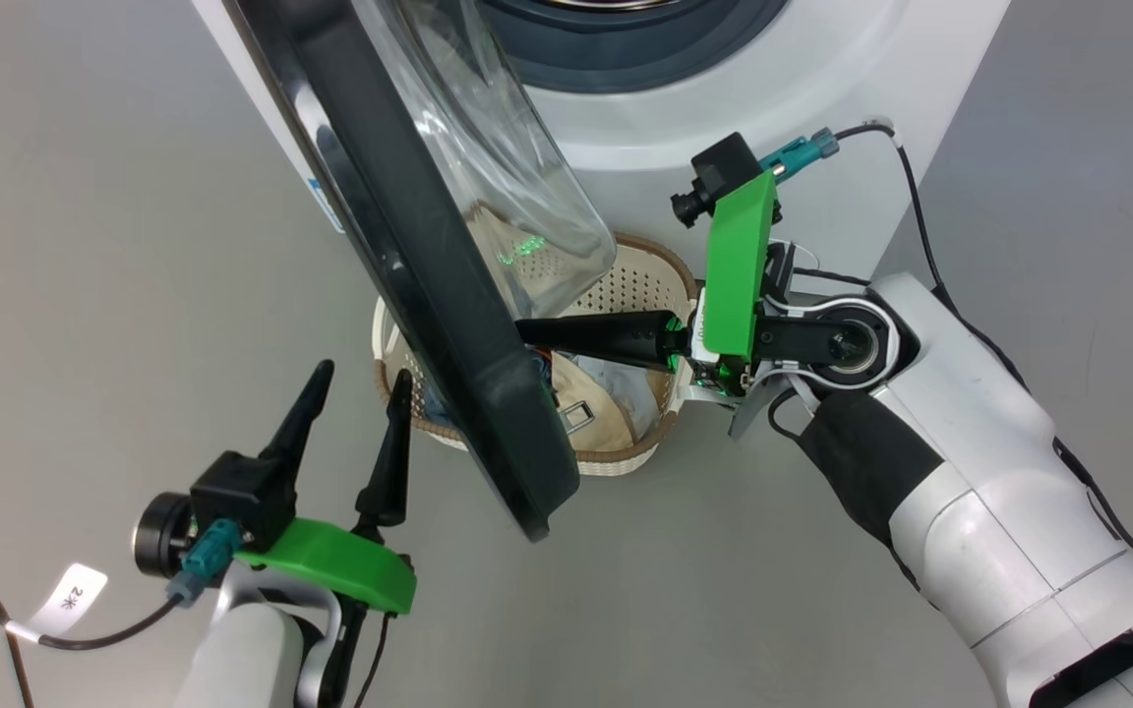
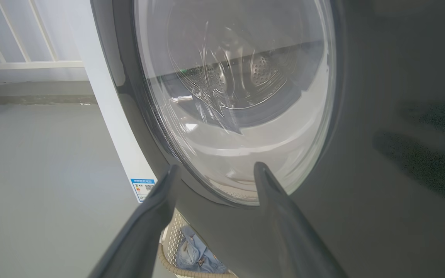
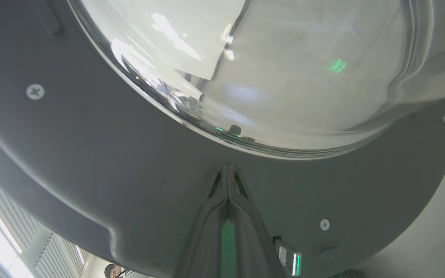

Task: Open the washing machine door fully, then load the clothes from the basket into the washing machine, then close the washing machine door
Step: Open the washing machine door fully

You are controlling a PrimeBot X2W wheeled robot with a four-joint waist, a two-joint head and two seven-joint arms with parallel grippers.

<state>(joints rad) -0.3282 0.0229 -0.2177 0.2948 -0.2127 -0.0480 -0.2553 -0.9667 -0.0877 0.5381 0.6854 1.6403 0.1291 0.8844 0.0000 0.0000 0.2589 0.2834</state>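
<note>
1. The washing machine door point(image 1: 399, 246) looks stiff and fairly heavy, and it swings on its hinge. Its glossy black rim is probably slippery, so a flat push should work better than a pinch. The bulging glass bowl is best left alone.
2. The door stands part open, swung out from the front of the washing machine point(image 1: 724, 98). Its lower edge hangs over the basket point(image 1: 640, 285), which sits on the floor point(image 1: 85, 295) at the foot of the machine.
3. The clothes point(image 1: 606, 413) lie in the basket, partly hidden by the door. They look soft, light and limp, so pinching a raised fold should lift one.
4. The right gripper point(image 1: 527, 332) has its fingers pressed together and carries nothing. In the right wrist view its tips appear to rest against the inner side of the door's rim, just under the glass bowl.
5. The left gripper point(image 1: 363, 372) is empty, with its fingers spread wide. It hovers on the outer side of the door, near the rim but apart from it, and points toward the lower edge of the glass.
</note>
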